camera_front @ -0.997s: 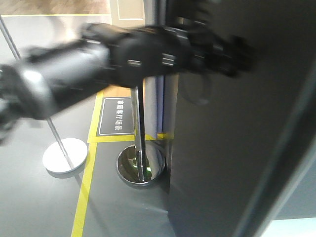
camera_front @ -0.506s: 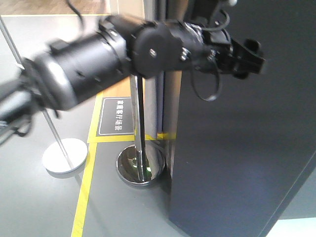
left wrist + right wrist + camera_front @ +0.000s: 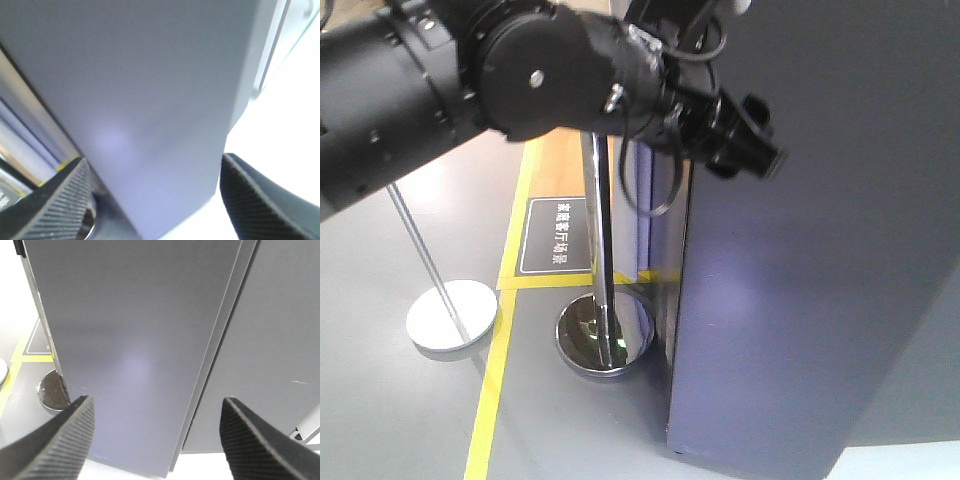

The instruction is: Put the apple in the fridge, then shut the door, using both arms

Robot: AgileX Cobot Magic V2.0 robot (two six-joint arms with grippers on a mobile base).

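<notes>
The fridge door [image 3: 820,280] fills the right of the front view as a plain dark grey face. My left arm reaches across from the left, and the left gripper [image 3: 752,142] sits against the door's upper left part. In the left wrist view the door [image 3: 150,90] is very close, and the left gripper [image 3: 152,165] is open with its fingers either side of the door's corner. The right gripper [image 3: 157,402] is open and empty, facing the door [image 3: 135,350] and the neighbouring plain fridge door [image 3: 280,340] across a narrow seam. The apple is out of view.
A chrome post with a round mirror base [image 3: 603,335] stands just left of the door's edge. A second post with a white base [image 3: 450,312] stands farther left. Yellow floor tape [image 3: 495,370] and a dark floor sign [image 3: 557,235] mark the grey floor.
My left gripper has slid left along the door face. The door's face has turned and its lower right corner now shows.
</notes>
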